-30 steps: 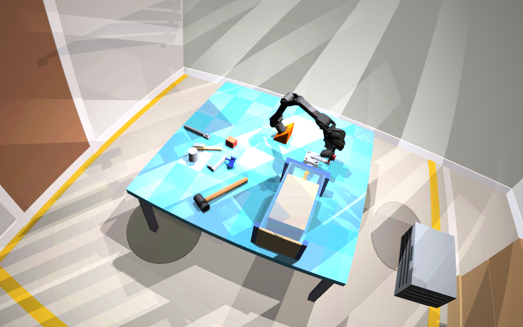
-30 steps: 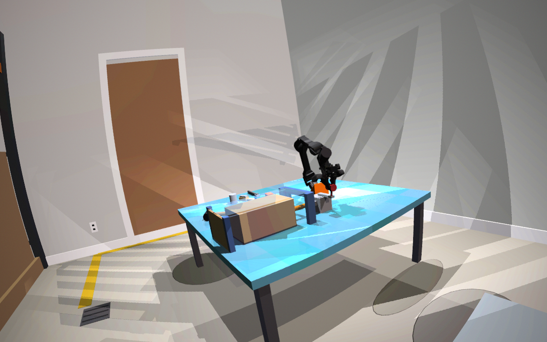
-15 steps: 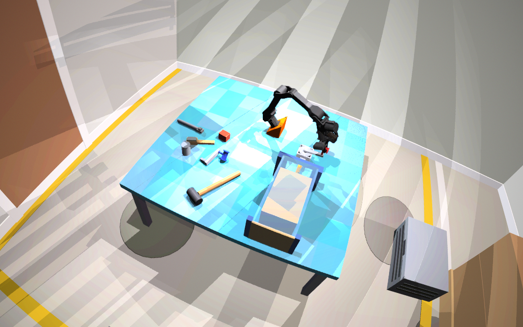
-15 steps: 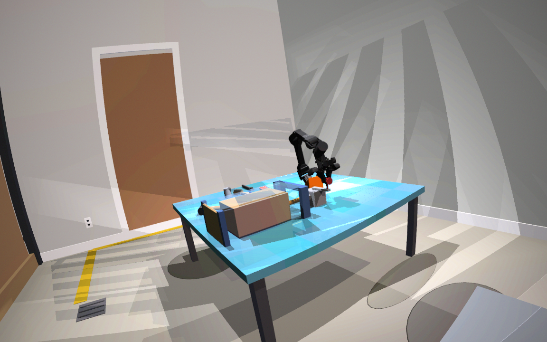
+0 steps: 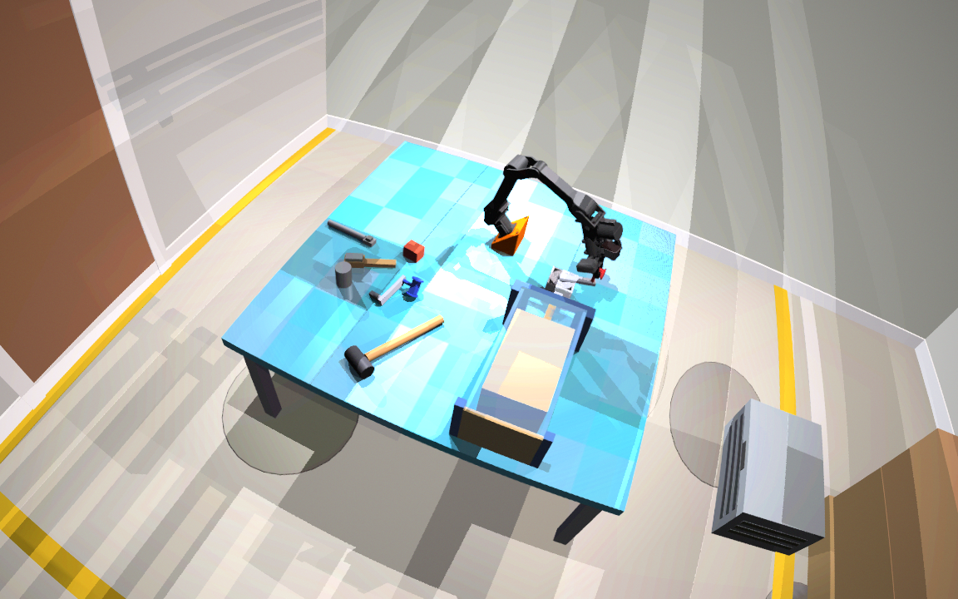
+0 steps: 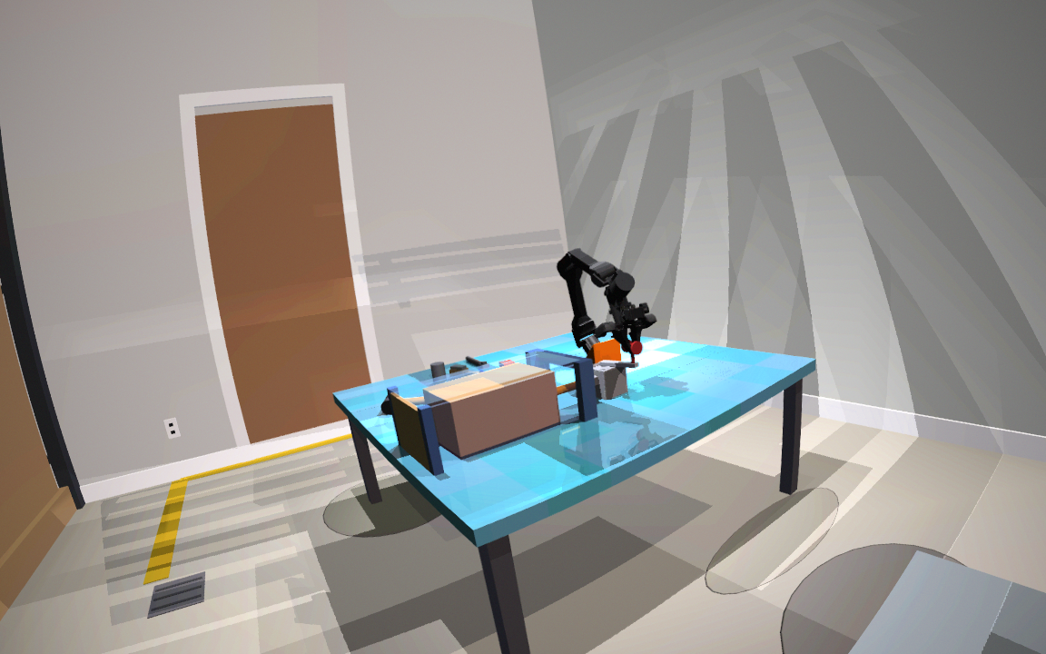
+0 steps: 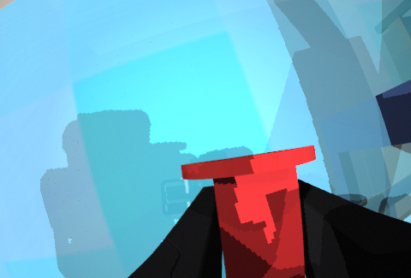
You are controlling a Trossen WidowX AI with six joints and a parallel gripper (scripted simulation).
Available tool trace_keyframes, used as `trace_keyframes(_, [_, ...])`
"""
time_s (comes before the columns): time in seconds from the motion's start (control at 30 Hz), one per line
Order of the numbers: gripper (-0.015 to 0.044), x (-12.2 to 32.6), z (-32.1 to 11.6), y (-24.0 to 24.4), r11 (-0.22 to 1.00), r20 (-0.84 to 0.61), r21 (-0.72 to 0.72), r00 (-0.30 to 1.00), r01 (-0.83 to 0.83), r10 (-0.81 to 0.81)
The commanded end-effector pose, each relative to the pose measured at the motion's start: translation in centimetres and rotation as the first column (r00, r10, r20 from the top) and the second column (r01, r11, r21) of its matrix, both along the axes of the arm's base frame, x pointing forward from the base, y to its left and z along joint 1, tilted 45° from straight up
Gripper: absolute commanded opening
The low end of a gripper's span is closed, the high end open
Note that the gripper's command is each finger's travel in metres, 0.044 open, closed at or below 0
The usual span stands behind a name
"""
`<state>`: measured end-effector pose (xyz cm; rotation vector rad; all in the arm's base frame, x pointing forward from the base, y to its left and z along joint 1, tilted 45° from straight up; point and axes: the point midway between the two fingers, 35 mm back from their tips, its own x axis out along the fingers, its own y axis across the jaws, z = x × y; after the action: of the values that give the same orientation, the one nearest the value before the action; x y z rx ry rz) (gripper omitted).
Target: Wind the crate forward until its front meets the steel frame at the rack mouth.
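Note:
My gripper (image 5: 599, 274) (image 6: 635, 348) (image 7: 246, 192) is shut on the red knob of the winch handle. The handle's silver arm (image 5: 581, 279) (image 6: 623, 364) runs level from the knob to the top of the grey winch (image 5: 560, 285) (image 6: 611, 383); its key and the hole are hidden. The tan crate (image 5: 530, 346) (image 6: 502, 414) sits flat inside the clear-panelled cubby. An orange strap (image 5: 549, 312) (image 6: 565, 389) runs from its front to the winch. The blue steel frame (image 5: 585, 324) (image 6: 585, 390) stands at the mouth, with a short gap between it and the crate's front.
An orange bracket (image 5: 510, 238) (image 6: 606, 351) stands by the arm's base. Left of the cubby lie a mallet (image 5: 404, 339), a blue-knobbed crank (image 5: 413, 286), a hammer (image 5: 378, 263), a grey cylinder (image 5: 343, 274), a red block (image 5: 413, 250) and a wrench (image 5: 348, 231).

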<state>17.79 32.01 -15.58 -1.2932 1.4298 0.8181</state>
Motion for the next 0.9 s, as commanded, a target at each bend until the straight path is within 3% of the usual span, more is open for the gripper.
trace_keyframes(0.0, [0.0, -2.0, 0.3, -0.6, 1.0, -0.038, -0.018, 0.999, -0.007, 0.006])
trace_keyframes(0.87, [0.0, -4.6, 1.5, -1.8, 1.0, -0.04, -0.019, 0.999, -0.007, 0.006])
